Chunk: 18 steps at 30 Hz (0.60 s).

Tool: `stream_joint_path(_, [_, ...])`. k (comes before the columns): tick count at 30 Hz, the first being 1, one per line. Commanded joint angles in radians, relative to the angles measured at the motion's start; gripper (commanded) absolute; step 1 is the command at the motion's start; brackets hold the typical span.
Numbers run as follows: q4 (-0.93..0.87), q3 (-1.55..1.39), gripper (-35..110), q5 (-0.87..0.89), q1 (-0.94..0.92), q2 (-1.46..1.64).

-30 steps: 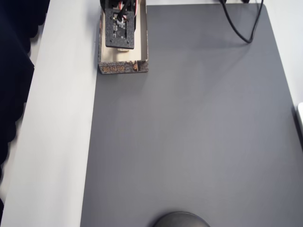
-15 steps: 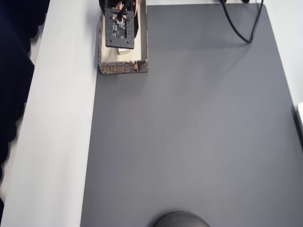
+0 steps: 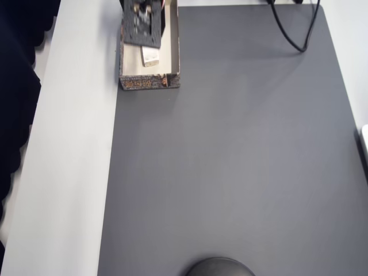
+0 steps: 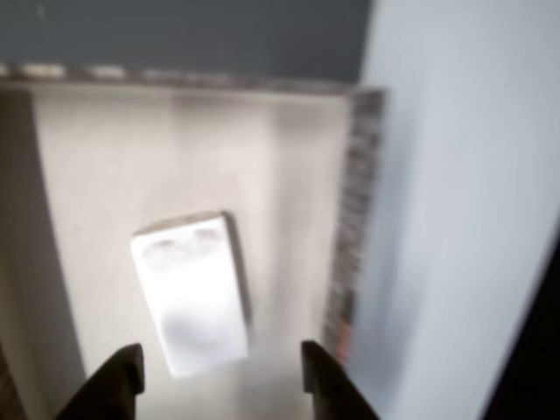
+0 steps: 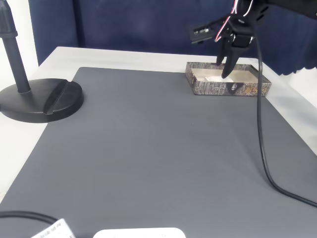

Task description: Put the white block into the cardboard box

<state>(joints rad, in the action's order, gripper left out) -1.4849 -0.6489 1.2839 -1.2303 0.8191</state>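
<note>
1. Fixed view, nearest at 6 o'clock: a flat white thing (image 5: 138, 232) with rounded corners, cut off by the frame edge; cannot say what it is. A cable end (image 5: 20, 216) at 7 o'clock, also cut off.
2. Grey mat (image 5: 148, 148) covers most of the bench (image 5: 59, 52); black round stand base (image 5: 42, 99) at 9 o'clock, its pole running out of frame.
3. Cardboard box (image 5: 230, 89) sits at 1 o'clock at the mat's far edge, likely parked there to stay within arm reach.
4. White block (image 4: 194, 293) lies flat on the box floor, inside the walls; overhead view has it (image 3: 150, 56) poking out below the arm.
5. Claw (image 4: 219, 372) hangs over the box, fingers apart, holding nothing; block sits loose between and beyond the tips. Judged: drop done.
6. Wrist view is blurred; fingertips (image 4: 118, 376) cut off at the bottom edge. Overhead, the arm hides the box's far end.
</note>
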Motion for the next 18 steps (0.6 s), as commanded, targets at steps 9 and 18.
stream_joint_path(9, [-0.005,-0.178,12,-0.052,0.064,0.324])
stream_joint_path(18, [-0.006,-0.459,-2,-0.290,0.190,0.566])
